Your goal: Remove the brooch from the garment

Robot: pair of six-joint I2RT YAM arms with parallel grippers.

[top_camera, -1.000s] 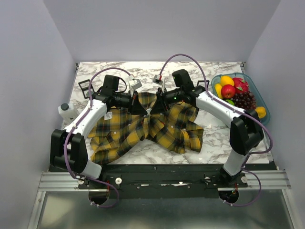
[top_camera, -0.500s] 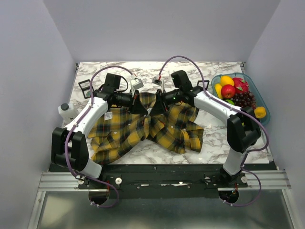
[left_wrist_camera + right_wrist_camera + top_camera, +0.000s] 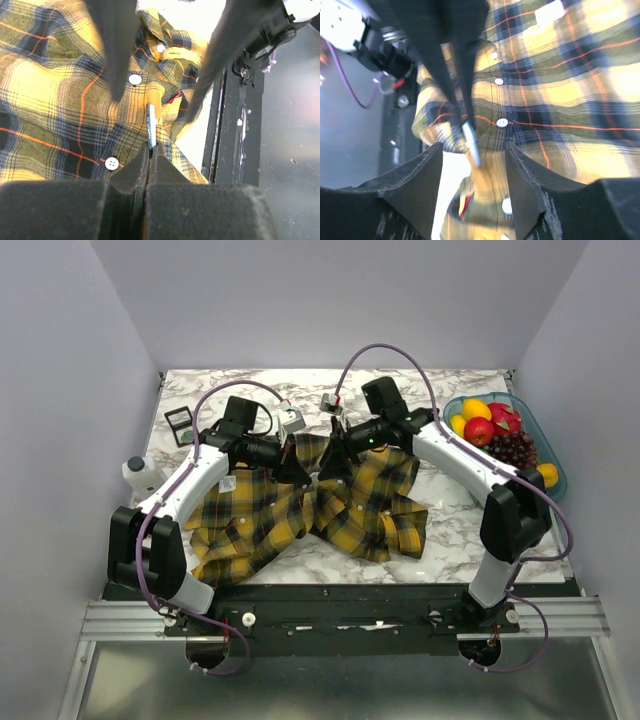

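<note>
Two changes since a second ago: the right gripper (image 3: 473, 147) has spread its jaws wide and lifted slightly. Both arms bend inward, meeting mid-frame over the garment (image 3: 258, 522); the left gripper (image 3: 150, 150) pinches the edge-on brooch (image 3: 149, 120)

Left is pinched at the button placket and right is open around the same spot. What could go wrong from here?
1. The left gripper is shut on just the edge of a thin bluish sliver, seemingly the brooch, amid folded cloth. A pull may slip off it or drag the garment up.
2. The right gripper stands open around that pinch, so closing could catch cloth or the left gripper itself instead.
</note>
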